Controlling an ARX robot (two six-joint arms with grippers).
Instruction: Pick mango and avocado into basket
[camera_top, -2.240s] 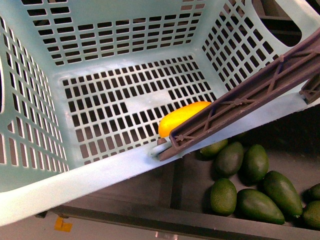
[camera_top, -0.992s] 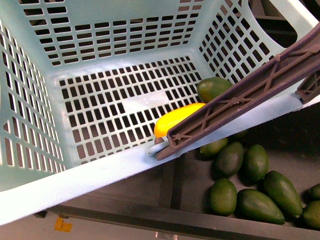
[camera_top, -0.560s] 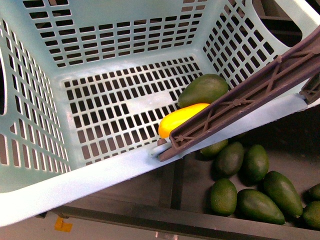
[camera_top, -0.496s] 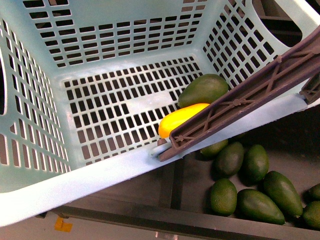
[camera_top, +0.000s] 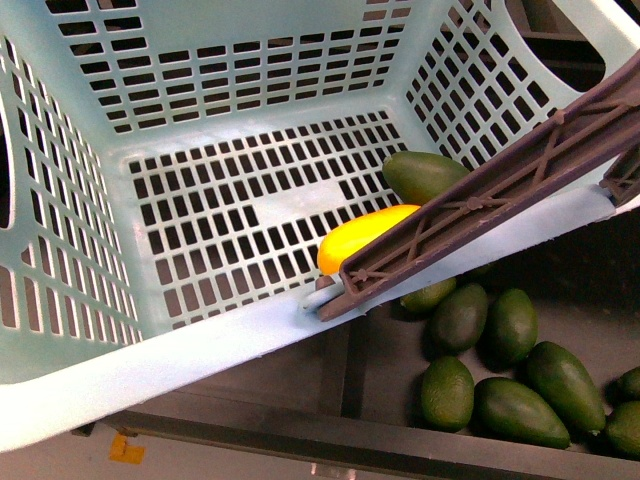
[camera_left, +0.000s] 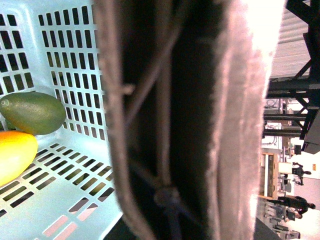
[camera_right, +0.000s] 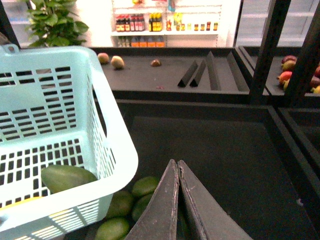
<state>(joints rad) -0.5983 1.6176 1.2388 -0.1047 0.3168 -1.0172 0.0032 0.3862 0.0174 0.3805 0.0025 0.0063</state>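
Avocado (camera_top: 422, 175) has shifted since a half-second ago: it now sits closer to the basket's right wall, more of it tucked behind the handle; mango (camera_top: 362, 235) is unchanged.

Front view: basket (camera_top: 150, 355) fills most of the frame, pale turquoise, slotted floor and walls. Brown ribbed handle (camera_top: 500, 185) runs diagonally across the near right corner and covers part of both fruits. Mango is bright yellow and smooth, lying on the basket floor against the near rim. Avocado is dark green with dull skin, just beyond the mango, near the right wall. Loose avocados (camera_top: 500, 375) lie in a dark bin outside the basket, lower right. Neither arm is visible.

Left wrist view: handle (camera_left: 170, 120) blocks the middle of the frame at very close range. Avocado (camera_left: 32, 112) and mango (camera_left: 15, 155) lie side by side on the lattice floor. Left fingers not in view.

Right wrist view: right gripper (camera_right: 178, 175) has its fingers pressed together, nothing between them, outside the basket (camera_right: 117, 145) over the dark bin. Avocado (camera_right: 67, 177) is inside the basket, well apart from the fingers. Several loose avocados (camera_right: 145, 186) sit beside the basket wall.
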